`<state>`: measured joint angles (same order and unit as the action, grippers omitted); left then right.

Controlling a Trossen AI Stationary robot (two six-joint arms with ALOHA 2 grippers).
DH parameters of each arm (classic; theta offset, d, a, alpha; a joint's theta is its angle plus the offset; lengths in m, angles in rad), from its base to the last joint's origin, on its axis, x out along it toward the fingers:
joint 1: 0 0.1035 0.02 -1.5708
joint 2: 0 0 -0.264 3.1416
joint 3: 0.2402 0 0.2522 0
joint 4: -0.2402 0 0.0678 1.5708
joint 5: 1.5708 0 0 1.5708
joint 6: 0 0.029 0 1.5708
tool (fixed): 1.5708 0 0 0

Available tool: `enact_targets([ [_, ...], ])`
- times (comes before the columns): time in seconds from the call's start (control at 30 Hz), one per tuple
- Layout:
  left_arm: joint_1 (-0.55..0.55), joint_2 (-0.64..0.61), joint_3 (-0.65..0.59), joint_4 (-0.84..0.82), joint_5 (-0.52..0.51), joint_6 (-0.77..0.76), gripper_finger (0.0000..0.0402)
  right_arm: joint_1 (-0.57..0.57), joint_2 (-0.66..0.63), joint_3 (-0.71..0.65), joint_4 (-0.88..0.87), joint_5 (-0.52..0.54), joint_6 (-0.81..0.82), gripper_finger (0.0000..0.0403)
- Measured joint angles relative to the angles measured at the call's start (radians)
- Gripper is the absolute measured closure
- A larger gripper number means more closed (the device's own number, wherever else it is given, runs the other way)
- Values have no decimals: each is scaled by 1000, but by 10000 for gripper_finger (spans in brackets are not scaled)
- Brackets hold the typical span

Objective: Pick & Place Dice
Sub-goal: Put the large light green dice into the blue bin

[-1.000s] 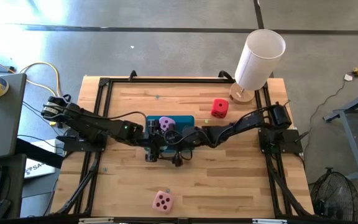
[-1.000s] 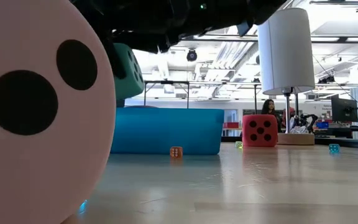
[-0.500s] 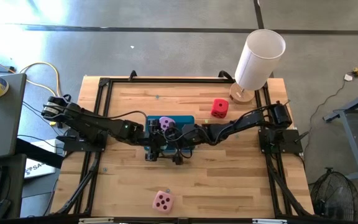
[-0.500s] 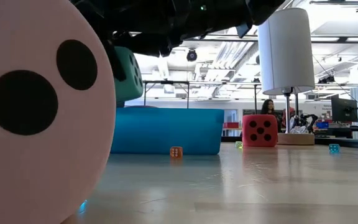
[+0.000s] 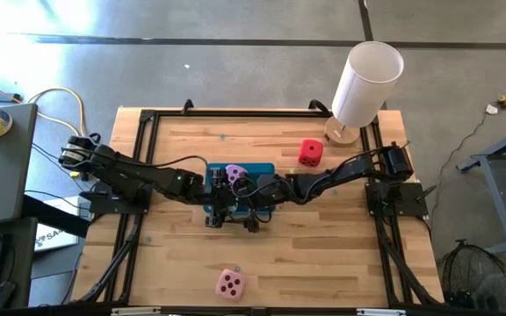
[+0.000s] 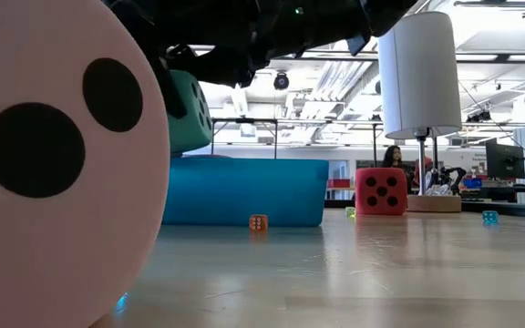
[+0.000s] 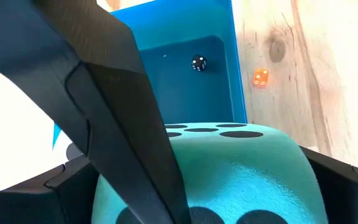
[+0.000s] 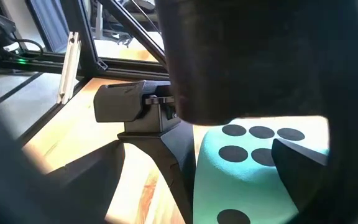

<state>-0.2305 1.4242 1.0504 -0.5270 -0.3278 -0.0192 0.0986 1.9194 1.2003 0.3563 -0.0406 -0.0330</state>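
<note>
I see my left gripper (image 7: 229, 186) pinching the mint green die (image 7: 210, 174) above the teal tray (image 5: 262, 169), lilac die (image 5: 235, 173) inside; right gripper's (image 5: 251, 204) state unclear.

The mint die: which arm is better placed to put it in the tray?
Left. Its end effector already holds the mint die over the tray.

An overhead camera looks straight down on the whole table (image 5: 323, 254), both arms meeting near its middle. A table-height camera looks level across the wood into the room, so near the pink die (image 6: 53, 164) that it fills a third of the picture. Each wrist camera looks along its own arm's dark fingers, very near the mint green die (image 7: 229, 171). That die appears in the low view and both wrist views.
</note>
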Motion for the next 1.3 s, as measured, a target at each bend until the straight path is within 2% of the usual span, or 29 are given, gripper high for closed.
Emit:
enact_targets([
  [1.3, 0, 0, 0, -12, 0, -7, 1, -8, 58, 1, -10, -11, 67, 4],
])
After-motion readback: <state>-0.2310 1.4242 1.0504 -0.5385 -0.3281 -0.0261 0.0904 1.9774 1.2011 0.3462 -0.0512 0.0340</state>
